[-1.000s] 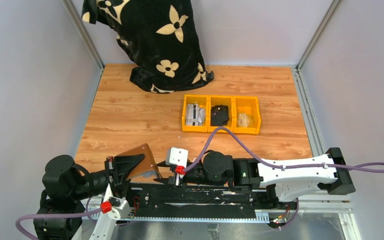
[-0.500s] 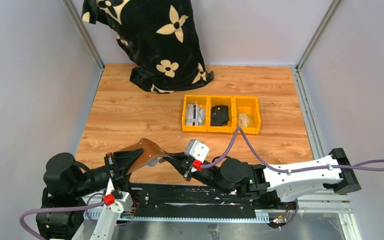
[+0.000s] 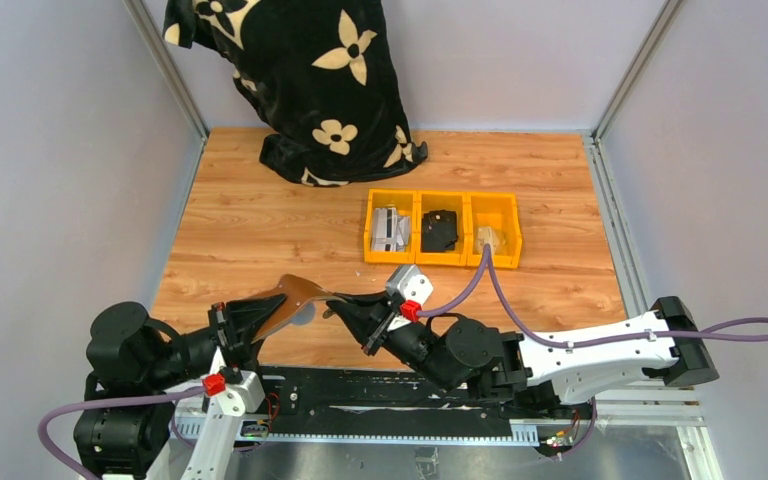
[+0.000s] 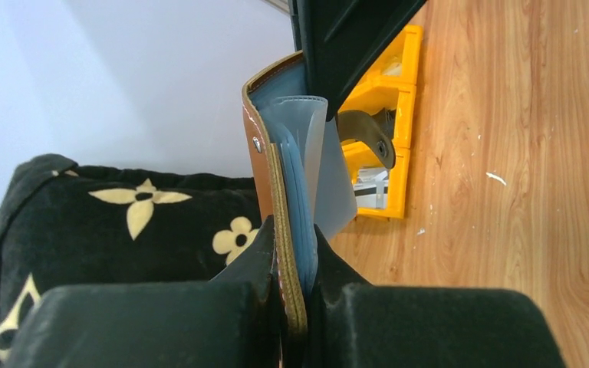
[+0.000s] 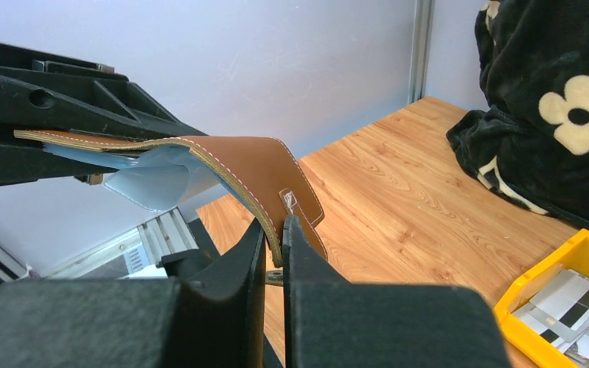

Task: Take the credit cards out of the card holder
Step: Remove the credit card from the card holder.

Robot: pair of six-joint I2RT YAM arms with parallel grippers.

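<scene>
The small brown leather-like card holder (image 3: 295,293) hangs open in the air above the near edge of the wooden table (image 3: 260,220), its clear sleeves (image 4: 301,146) fanned out. At its 8 o'clock the left gripper (image 4: 291,268) is clamped tight on one end. At 4 o'clock the right gripper (image 5: 274,230) pinches the other cover flap. At 2 o'clock stand three yellow plastic bins (image 3: 440,260), with pale grey credit cards (image 3: 390,228) lying in the leftmost.

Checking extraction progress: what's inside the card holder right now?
Inside the card holder: pale translucent sleeves fanning out from the brown cover. Whether any cards sit within them cannot be told; the sleeves cover that.
</scene>
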